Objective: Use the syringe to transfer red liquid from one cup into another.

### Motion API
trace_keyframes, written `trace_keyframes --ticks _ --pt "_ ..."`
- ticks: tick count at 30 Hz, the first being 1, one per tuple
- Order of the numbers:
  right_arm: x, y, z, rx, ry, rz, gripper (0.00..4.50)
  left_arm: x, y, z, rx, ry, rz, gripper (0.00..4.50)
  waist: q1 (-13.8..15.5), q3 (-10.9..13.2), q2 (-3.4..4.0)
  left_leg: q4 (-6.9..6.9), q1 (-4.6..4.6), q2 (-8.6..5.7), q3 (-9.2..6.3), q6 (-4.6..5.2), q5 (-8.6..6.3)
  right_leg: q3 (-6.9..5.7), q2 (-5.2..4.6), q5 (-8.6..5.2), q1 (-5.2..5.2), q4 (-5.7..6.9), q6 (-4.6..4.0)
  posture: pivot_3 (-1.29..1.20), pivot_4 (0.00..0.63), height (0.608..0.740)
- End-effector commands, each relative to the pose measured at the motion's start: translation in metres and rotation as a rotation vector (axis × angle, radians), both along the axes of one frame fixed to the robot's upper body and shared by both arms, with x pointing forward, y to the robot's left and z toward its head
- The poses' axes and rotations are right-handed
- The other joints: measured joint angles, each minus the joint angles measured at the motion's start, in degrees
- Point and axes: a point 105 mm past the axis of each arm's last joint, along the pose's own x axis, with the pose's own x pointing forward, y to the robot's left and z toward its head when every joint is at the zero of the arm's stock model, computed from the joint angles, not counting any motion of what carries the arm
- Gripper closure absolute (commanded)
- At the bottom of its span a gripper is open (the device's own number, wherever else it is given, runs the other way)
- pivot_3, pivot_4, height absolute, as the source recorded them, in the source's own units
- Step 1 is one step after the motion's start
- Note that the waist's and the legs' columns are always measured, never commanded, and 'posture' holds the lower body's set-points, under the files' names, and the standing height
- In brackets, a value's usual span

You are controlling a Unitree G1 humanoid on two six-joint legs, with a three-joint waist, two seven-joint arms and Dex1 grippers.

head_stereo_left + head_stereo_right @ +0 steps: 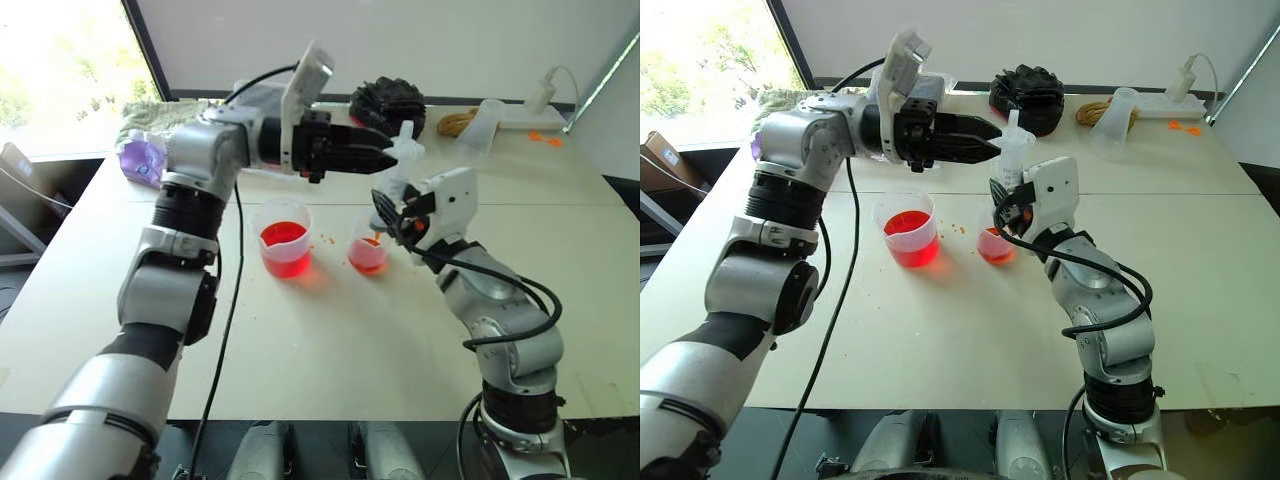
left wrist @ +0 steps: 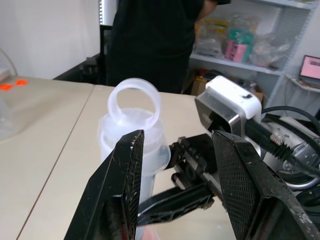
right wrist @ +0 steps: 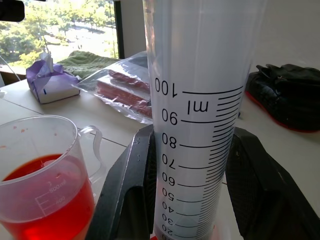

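A: Right gripper (image 3: 187, 200) pinches the big clear plastic syringe (image 1: 1014, 150) upright, tip over the small pale-pink clear cup (image 1: 994, 244).

B: Left gripper (image 2: 175, 185) spread, level with the plunger ring, nearer it.

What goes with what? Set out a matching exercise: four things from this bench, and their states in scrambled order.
Things:
1. syringe
2. larger beaker
3. smaller cup
4. left gripper

States:
A. stands under the syringe's tip, with a little pale red liquid
B. open, its fingers short of the plunger ring
C. held upright, clamped in the right gripper
D. stands alone on the table, with deep red liquid in its lower part

Pairs: 1-C, 2-D, 3-A, 4-B
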Motion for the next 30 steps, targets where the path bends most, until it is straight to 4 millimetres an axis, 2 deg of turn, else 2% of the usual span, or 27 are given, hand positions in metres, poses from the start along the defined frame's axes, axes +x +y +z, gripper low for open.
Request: trace_keyframes --ticks 1,7,10,13,17,19,22,25,27,30 --pt "-0.008 0.0 0.022 0.015 -0.093 0.014 3.16 0.0 0.018 0.018 -0.031 -0.061 0.053 2.3 0.0 0.0 0.0 0.0 0.0 0.0 0.0 0.0 0.0 0.0 0.0 0.0 0.0 0.01 0.0 0.0 0.15 0.74" --pt "-0.008 -0.002 0.022 0.016 -0.089 0.016 3.16 0.003 0.063 0.033 -0.04 -0.104 0.207 2.3 -0.03 0.0 0.0 0.0 0.0 0.01 -0.01 -0.01 0.0 0.0 0.0 0.0 -0.01 0.02 0.0 0.0 0.15 0.74" --pt "-0.008 -0.005 0.027 0.032 -0.081 0.017 3.16 -0.002 0.082 0.028 -0.034 -0.083 0.262 2.3 -0.04 0.0 0.0 0.0 0.0 0.01 0.0 -0.01 0.0 0.01 -0.02 0.0 0.0 0.03 0.0 0.0 0.15 0.74" --pt "-0.001 -0.018 0.038 0.124 -0.001 -0.004 3.16 -0.009 0.09 0.014 -0.01 -0.071 0.29 2.3 0.08 0.0 0.01 0.01 0.0 0.01 -0.01 -0.02 0.01 0.01 -0.05 0.0 0.01 0.07 0.0 0.0 0.15 0.74" --pt "0.014 -0.037 0.074 0.251 0.096 0.003 3.16 -0.026 0.098 0.002 -0.035 -0.065 0.287 2.3 0.1 0.0 0.01 0.03 0.0 0.03 -0.01 -0.13 0.07 0.01 -0.17 0.01 0.0 0.09 -0.01 0.0 0.15 0.74" --pt "0.021 -0.045 0.087 0.243 0.145 -0.01 3.16 -0.036 0.099 -0.005 -0.048 -0.062 0.264 2.3 0.01 0.0 0.02 0.01 0.0 0.04 -0.06 -0.16 0.09 -0.01 -0.19 0.01 0.01 0.08 -0.01 0.0 0.15 0.74" --pt "0.031 -0.054 0.093 0.183 0.302 -0.021 3.16 -0.046 0.098 -0.02 -0.031 -0.049 0.252 2.3 0.11 0.0 0.03 -0.04 0.0 0.03 -0.08 -0.06 0.03 -0.01 -0.22 0.0 0.02 0.04 -0.02 0.0 0.15 0.74" --pt "0.043 -0.069 0.09 0.103 0.465 -0.085 3.16 -0.053 0.101 -0.036 0.019 -0.041 0.25 2.3 -0.11 0.0 0.04 -0.05 0.0 0.02 0.01 -0.05 0.02 0.01 -0.27 0.0 0.0 0.01 -0.03 0.0 0.15 0.74" --pt "0.048 -0.08 0.079 0.02 0.565 -0.114 3.16 -0.056 0.102 -0.045 0.056 -0.036 0.246 2.3 -0.02 0.0 0.03 -0.09 0.02 0.02 -0.01 -0.04 0.02 0.0 -0.26 0.0 0.0 -0.04 -0.04 0.0 0.15 0.74" --pt "0.05 -0.107 0.052 -0.122 0.741 -0.226 3.16 -0.062 0.104 -0.057 0.125 -0.048 0.229 2.3 -0.01 0.0 0.03 -0.09 0.01 -0.01 0.03 -0.01 0.0 0.02 -0.27 0.0 0.01 -0.13 -0.04 0.0 0.15 0.74"
